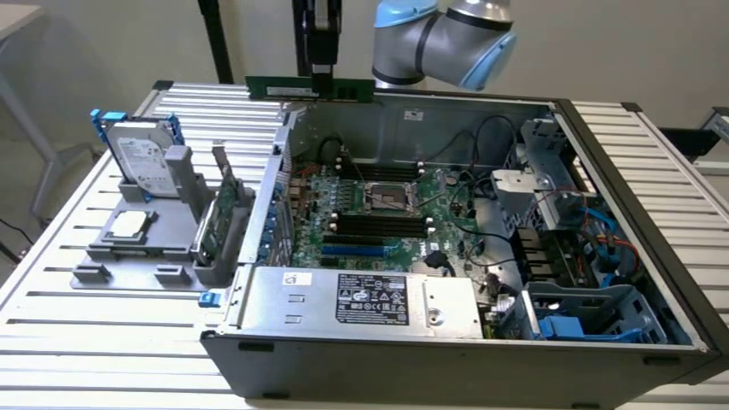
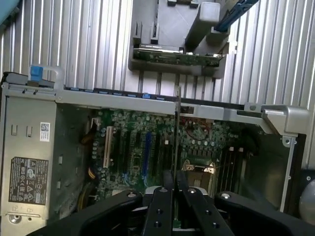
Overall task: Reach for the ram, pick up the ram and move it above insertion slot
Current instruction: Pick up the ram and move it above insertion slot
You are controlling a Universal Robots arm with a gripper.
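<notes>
Holding the ram (image 1: 311,88) clamped in my gripper (image 1: 323,75), I hang above the far edge of the open computer case (image 1: 456,363); pickup done, motherboard (image 1: 376,213) slots below.

Silver-grey arm tube (image 1: 439,30) showing rounded pale blue joint caps (image 1: 490,60), black gripper (image 2: 174,191) showing angular linkages, small round screws

Even, soft light; hazy wrist view.
</notes>
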